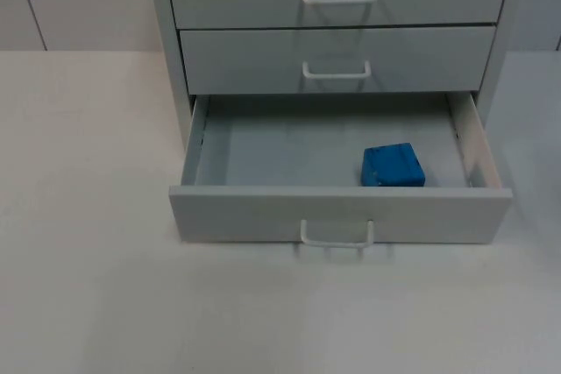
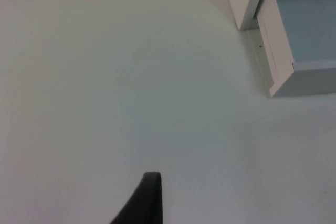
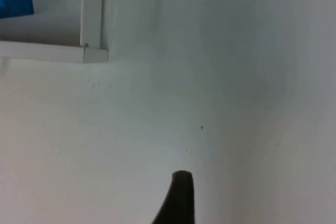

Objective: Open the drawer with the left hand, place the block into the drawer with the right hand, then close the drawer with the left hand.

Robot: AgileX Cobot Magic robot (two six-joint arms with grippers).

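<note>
The bottom drawer [image 1: 340,214] of the grey cabinet [image 1: 337,6] stands pulled out over the white tabletop [image 1: 88,216], and inside it sits the blue block [image 1: 394,166], toward four o'clock on the drawer floor, close to the front panel and nearer the right wall. The block is a small, plain, saturated blue cube-like piece with slightly rounded edges. The two drawers above are shut, each with a white loop handle. The left tool [image 2: 149,198] hangs over bare tabletop beside the drawer's corner; the right tool [image 3: 178,198] likewise, near the other corner. I cannot tell whether either tool is open or closed.
</note>
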